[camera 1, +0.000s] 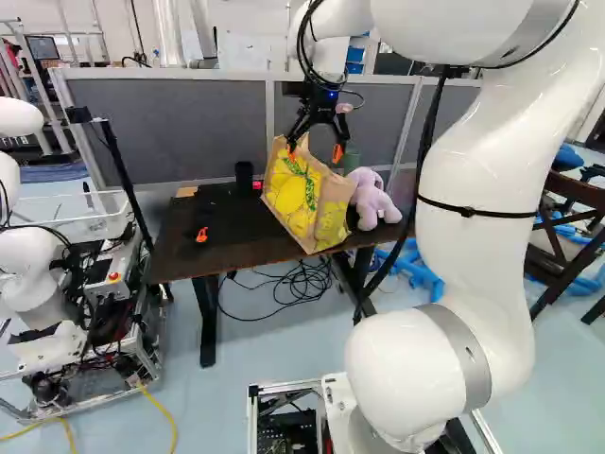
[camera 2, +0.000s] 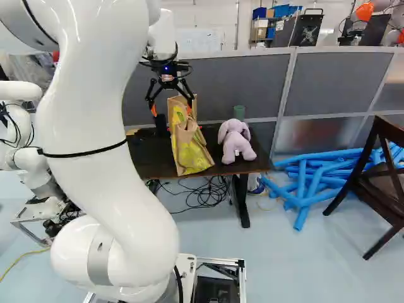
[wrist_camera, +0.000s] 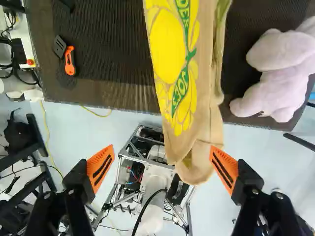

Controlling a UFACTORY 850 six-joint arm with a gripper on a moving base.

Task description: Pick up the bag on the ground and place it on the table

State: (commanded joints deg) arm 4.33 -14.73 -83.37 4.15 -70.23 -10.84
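Note:
My gripper (camera 1: 314,152) is over the table (camera 1: 222,248), its two fingers spread wide at the top of the paper bag (camera 1: 288,194). The bag, tan with yellow print, is tilted on the table, its lower end at the front edge. From the wrist, the gripper (wrist_camera: 162,164) is open; the bag (wrist_camera: 172,59) stretches ahead of it, and its folded top end lies between the fingers, close to one orange pad (wrist_camera: 225,167). Whether that pad touches the paper, I cannot tell.
A lilac plush toy (camera 2: 237,142) sits on the table beside the bag. An orange cutter (wrist_camera: 70,61) and a black cup (camera 1: 244,177) are on it too. Grey partitions (camera 2: 252,82) stand behind. Another robot (camera 1: 33,255) is at the left; blue tubes (camera 2: 303,183) and a chair (camera 2: 379,177) are at the right.

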